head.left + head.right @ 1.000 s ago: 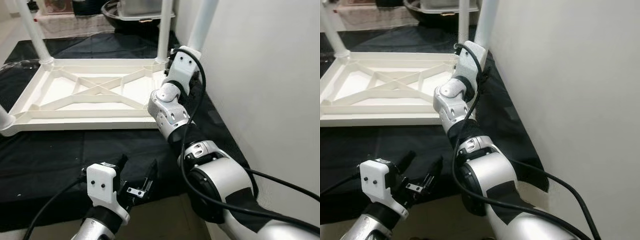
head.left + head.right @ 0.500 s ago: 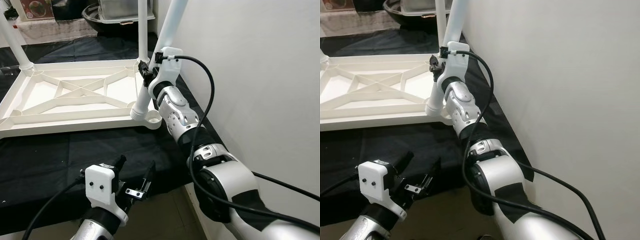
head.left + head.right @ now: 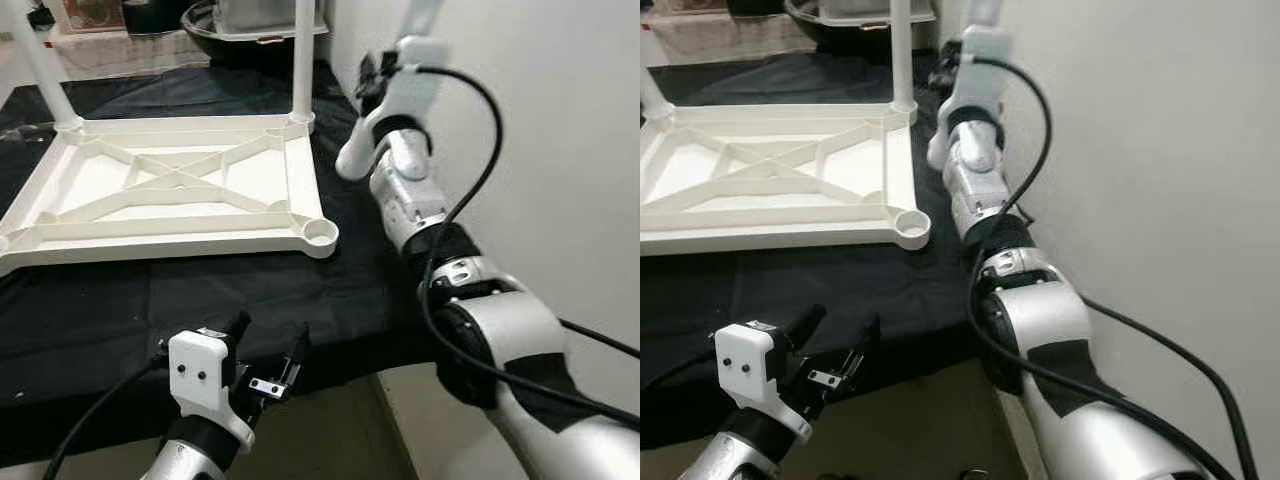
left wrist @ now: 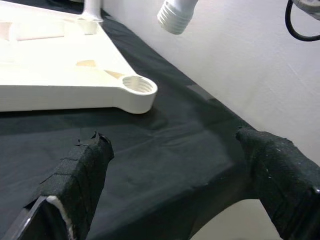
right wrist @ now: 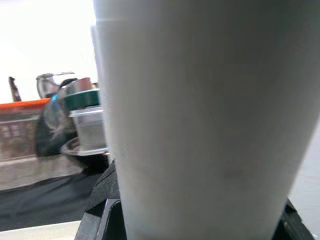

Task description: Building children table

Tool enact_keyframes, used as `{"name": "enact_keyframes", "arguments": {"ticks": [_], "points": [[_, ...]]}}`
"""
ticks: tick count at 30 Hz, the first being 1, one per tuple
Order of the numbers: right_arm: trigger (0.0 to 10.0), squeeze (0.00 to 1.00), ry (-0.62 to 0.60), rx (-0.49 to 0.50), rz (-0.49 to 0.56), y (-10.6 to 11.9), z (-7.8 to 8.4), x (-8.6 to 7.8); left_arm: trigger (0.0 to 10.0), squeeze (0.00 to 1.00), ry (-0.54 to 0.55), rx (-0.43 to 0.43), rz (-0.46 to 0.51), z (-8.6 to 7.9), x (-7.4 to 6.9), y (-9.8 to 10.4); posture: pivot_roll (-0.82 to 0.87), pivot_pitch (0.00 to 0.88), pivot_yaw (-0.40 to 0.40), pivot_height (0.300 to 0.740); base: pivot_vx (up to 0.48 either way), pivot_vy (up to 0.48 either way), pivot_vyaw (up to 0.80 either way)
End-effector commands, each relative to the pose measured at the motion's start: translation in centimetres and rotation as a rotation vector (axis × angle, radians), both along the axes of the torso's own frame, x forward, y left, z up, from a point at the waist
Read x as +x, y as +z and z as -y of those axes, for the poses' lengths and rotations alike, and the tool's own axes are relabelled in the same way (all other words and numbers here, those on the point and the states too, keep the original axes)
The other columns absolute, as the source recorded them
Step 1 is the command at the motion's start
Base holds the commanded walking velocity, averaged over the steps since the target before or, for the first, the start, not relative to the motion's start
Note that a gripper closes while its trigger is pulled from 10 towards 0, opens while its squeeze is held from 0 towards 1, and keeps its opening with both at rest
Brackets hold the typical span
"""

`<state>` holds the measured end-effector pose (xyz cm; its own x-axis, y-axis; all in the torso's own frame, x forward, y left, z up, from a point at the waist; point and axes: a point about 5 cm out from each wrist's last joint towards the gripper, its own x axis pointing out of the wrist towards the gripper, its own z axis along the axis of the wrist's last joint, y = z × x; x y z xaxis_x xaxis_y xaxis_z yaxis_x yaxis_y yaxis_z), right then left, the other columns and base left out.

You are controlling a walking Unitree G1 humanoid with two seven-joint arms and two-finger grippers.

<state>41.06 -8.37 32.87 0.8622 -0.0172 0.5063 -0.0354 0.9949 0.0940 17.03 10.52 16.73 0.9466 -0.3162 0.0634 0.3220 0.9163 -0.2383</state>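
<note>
Black cloth (image 3: 200,300) covers the work surface, with a plain white wall on the right side. On it, at the upper left of the head view, lies the white plastic tabletop (image 3: 170,200) upside down, ribbed underneath, with two legs already standing at its far corners. The right gripper (image 3: 385,85) holds the white plastic leg (image 3: 358,155) in the air, right of the empty round corner socket (image 3: 320,233). The left gripper (image 3: 268,350) hangs wide apart at the bottom. If the leg's threaded end meets the socket tilted, the thread may cross and jam.
</note>
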Motion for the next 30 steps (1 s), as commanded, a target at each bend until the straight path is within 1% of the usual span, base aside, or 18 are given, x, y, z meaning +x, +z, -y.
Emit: {"name": "enact_keyframes", "arguments": {"ticks": [1, 2, 3, 4, 5, 7, 8, 11, 12, 13, 15, 18, 19, 20, 24, 27, 29, 30], "points": [[10.0, 0.00, 0.015, -0.091, 0.061, 0.2, -1.5, -0.5, 10.0, 0.00, 0.005, 0.010, -0.011, 0.0, -0.1, -0.3, 0.08, 0.156, -0.037, 0.740, 0.000, 0.000, 0.00], [10.0, 0.00, 0.015, -0.091, 0.061, 0.2, -1.5, -0.5, 10.0, 0.00, 0.005, 0.010, -0.011, 0.0, -0.1, -0.3, 0.08, 0.156, -0.037, 0.740, 0.000, 0.000, 0.00], [10.0, 0.00, 0.037, -0.161, 0.087, -0.4, -2.5, -0.8, 10.0, 0.00, 0.004, 0.009, -0.010, 0.0, -0.1, -0.3, 0.08, 0.156, -0.037, 0.740, 0.000, 0.000, 0.00], [10.0, 0.00, 0.037, -0.161, 0.087, -0.4, -2.5, -0.8, 10.0, 0.00, 0.004, 0.009, -0.010, 0.0, -0.1, -0.3, 0.08, 0.156, -0.037, 0.740, 0.000, 0.000, 0.00], [10.0, 0.00, 0.054, -0.206, 0.105, -0.9, -3.2, -1.1, 10.0, 0.00, 0.004, 0.008, -0.009, 0.1, -0.1, -0.3, 0.08, 0.156, -0.037, 0.740, 0.000, 0.000, 0.00], [10.0, 0.00, 0.110, -0.270, 0.096, -3.2, -5.1, -1.7, 10.0, 0.00, 0.004, 0.007, -0.002, 0.1, -0.1, -0.2, 0.07, 0.149, -0.035, 0.740, 0.000, 0.000, 0.00], [10.0, 0.00, 0.128, -0.283, 0.090, -4.0, -5.6, -1.9, 10.0, 0.00, 0.004, 0.007, 0.000, 0.1, 0.0, -0.1, 0.07, 0.149, -0.035, 0.740, 0.000, 0.000, 0.00], [10.0, 0.00, 0.120, -0.344, 0.112, -5.4, -6.6, -2.5, 10.0, 0.00, 0.004, 0.002, 0.006, 0.2, -0.1, 0.0, 0.07, 0.153, -0.036, 0.740, 0.000, 0.000, 0.00], [10.0, 0.00, 0.120, -0.344, 0.112, -5.4, -6.6, -2.5, 10.0, 0.00, 0.004, 0.002, 0.006, 0.2, -0.1, 0.0, 0.07, 0.153, -0.036, 0.740, 0.000, 0.000, 0.00], [10.0, 0.00, 0.140, -0.384, 0.133, -5.6, -7.0, -2.7, 10.0, 0.00, 0.005, -0.001, 0.010, 0.2, -0.1, 0.2, 0.07, 0.157, -0.037, 0.740, 0.000, 0.000, 0.00], [10.0, 0.00, 0.130, -0.419, 0.163, -5.5, -7.2, -2.9, 10.0, 0.00, 0.006, 0.000, 0.011, 0.2, -0.2, 0.2, 0.07, 0.165, -0.039, 0.740, 0.000, 0.000, 0.00], [10.0, 0.00, 0.118, -0.428, 0.176, -5.4, -7.2, -2.9, 10.0, 0.00, 0.010, -0.001, 0.008, 0.1, -0.3, 0.2, 0.07, 0.167, -0.038, 0.740, 0.000, 0.000, 0.00], [10.0, 0.00, 0.098, -0.427, 0.198, -5.1, -7.0, -3.0, 10.0, 0.00, 0.012, -0.001, 0.006, 0.1, -0.4, 0.2, 0.07, 0.172, -0.038, 0.740, 0.000, 0.000, 0.00], [10.0, 0.00, 0.076, -0.409, 0.223, -4.3, -6.7, -2.9, 10.0, 0.00, 0.014, -0.001, 0.000, 0.1, -0.6, 0.2, 0.08, 0.176, -0.039, 0.740, 0.000, 0.000, 0.00], [10.0, 0.00, 0.046, -0.428, 0.253, -3.7, -6.6, -2.9, 10.0, 0.00, 0.013, 0.000, -0.004, 0.1, -0.7, 0.2, 0.07, 0.185, -0.036, 0.740, 0.000, 0.000, 0.00], [10.0, 0.00, 0.026, -0.525, 0.299, -3.7, -7.0, -3.0, 10.0, 0.00, 0.010, -0.006, -0.007, 0.3, -1.0, 0.3, 0.07, 0.209, -0.042, 0.740, 0.000, 0.000, 0.00], [10.0, 0.00, 0.024, -0.544, 0.304, -3.9, -7.1, -3.0, 10.0, 0.00, 0.011, -0.007, -0.007, 0.3, -1.0, 0.3, 0.07, 0.209, -0.042, 0.740, 0.000, 0.000, 0.00], [10.0, 0.00, 0.021, -0.564, 0.315, -3.9, -7.2, -3.1, 10.0, 0.00, 0.012, -0.010, -0.006, 0.3, -1.1, 0.5, 0.07, 0.228, -0.045, 0.740, 0.000, 0.000, 0.00]]}}
